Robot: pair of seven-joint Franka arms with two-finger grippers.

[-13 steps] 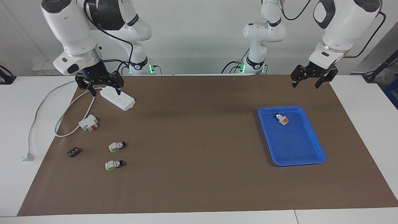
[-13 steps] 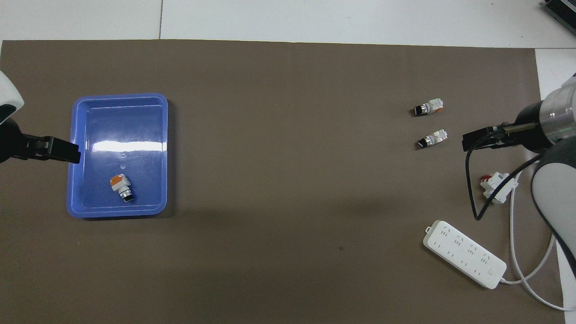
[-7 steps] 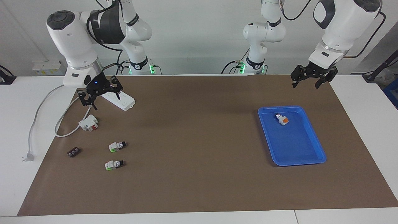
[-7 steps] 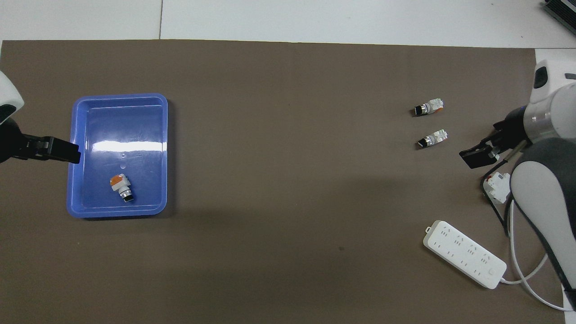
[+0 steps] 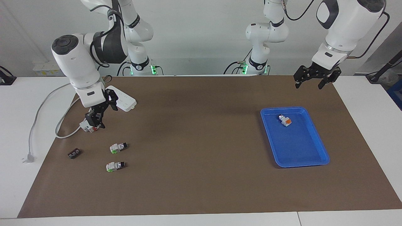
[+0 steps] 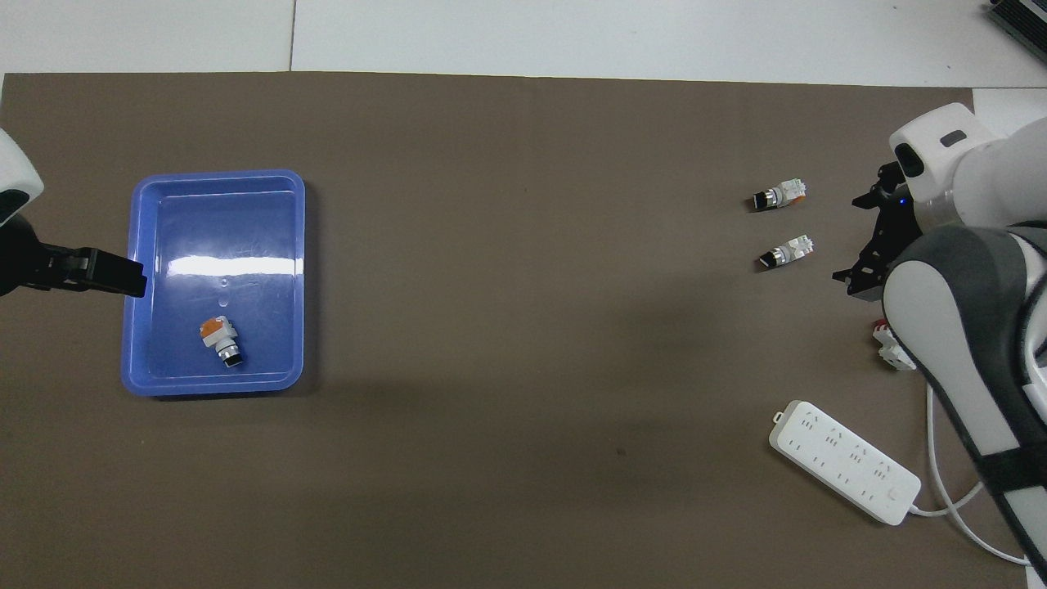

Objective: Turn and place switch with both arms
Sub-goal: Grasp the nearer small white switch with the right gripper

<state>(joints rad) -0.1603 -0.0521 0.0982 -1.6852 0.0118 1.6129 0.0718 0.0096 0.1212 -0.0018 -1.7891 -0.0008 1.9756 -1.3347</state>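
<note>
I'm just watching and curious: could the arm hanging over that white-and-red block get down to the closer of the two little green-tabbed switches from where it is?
Probably yes. The right gripper hangs open over the white-and-red block, and the nearer green-tabbed switch lies alone on bare mat, with nothing between them.

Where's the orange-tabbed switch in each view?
Facing view: the orange-tabbed switch lies in the blue tray, at the tray's end nearer the robots.
Overhead view: the same switch sits low in the tray.
Shared landmark: the power strip.
</note>
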